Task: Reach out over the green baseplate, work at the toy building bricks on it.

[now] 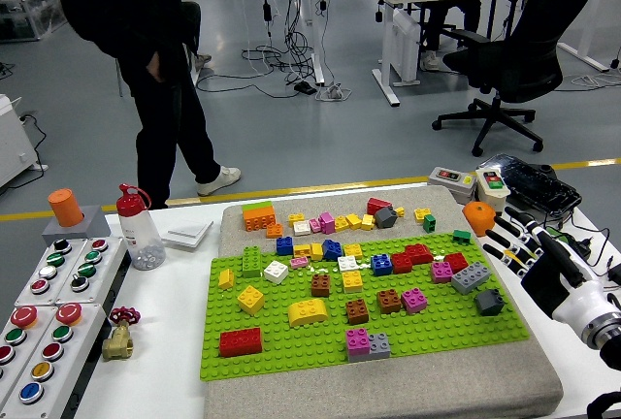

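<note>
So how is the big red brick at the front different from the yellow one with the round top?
The red brick is a flat-topped rectangle with studs showing; the yellow brick has a smooth curved top. The red brick sits near the front left corner of the green baseplate; the yellow brick sits farther in, toward the middle. Both are long bricks standing on the baseplate, untouched by any hand.

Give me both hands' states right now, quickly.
Left hand: not in view.
Right hand: open, fingers spread, holding nothing, at the right edge of the green baseplate.
</note>
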Tool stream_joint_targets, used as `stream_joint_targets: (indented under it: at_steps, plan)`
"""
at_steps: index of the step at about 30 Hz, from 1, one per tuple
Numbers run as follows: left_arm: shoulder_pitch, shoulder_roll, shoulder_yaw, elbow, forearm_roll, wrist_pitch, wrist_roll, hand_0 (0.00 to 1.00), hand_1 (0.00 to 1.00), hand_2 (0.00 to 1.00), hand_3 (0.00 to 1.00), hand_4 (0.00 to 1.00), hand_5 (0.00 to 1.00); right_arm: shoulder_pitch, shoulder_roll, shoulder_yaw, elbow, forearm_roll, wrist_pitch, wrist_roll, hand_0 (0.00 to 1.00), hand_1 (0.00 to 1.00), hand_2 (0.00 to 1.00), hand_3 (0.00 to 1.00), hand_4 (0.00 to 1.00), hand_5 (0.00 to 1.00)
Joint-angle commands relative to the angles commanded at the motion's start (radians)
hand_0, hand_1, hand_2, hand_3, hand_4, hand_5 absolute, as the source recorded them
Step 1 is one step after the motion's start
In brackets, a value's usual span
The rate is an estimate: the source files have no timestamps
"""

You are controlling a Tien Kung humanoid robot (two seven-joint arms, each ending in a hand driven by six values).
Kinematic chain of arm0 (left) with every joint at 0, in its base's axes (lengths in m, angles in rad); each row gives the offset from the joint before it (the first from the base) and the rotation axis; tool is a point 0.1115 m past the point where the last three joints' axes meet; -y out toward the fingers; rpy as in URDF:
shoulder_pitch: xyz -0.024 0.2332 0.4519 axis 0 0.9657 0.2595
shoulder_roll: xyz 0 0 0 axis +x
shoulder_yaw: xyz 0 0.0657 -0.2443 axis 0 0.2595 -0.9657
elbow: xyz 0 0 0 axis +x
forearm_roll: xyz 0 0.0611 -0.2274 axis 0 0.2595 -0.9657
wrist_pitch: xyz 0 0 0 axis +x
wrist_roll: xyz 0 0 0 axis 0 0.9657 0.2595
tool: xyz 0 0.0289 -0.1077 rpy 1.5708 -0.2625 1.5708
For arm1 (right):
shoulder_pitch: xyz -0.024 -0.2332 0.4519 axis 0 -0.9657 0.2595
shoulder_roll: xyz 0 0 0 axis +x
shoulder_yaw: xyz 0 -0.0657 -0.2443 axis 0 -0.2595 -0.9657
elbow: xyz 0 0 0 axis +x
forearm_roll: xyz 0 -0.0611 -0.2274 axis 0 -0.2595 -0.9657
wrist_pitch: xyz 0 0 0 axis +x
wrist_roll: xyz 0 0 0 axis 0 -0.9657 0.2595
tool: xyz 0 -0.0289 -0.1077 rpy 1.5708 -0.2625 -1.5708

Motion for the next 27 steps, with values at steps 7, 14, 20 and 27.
stream_joint_targets:
  at_steps: [7,14,20,27]
  plan:
    - [-0.004,-0.001,0.003,0.001,-0.009,0.001,-0.004,0.638,0.603,0.620,0.479,0.353,0.992,0.002,-0.004,0.003,0.001,0.001,-0.002,-0.003,0.793,0.752,0.778,0.748,0.519,0.403]
    - [-0.006,0.000,0.007,0.002,-0.017,0.002,-0.007,0.638,0.603,0.620,0.479,0.352,0.992,0.006,-0.005,0.002,0.000,0.001,-0.005,-0.004,0.792,0.752,0.776,0.745,0.519,0.403]
    - [-0.009,0.000,0.009,0.003,-0.023,0.003,-0.011,0.638,0.603,0.620,0.479,0.352,0.994,0.009,-0.006,0.003,0.000,0.001,-0.010,-0.006,0.792,0.751,0.776,0.744,0.519,0.403]
    - [-0.013,0.000,0.009,0.004,-0.024,0.003,-0.012,0.638,0.603,0.620,0.479,0.353,0.996,0.011,-0.008,0.004,0.001,0.003,-0.013,-0.006,0.789,0.751,0.773,0.741,0.518,0.403]
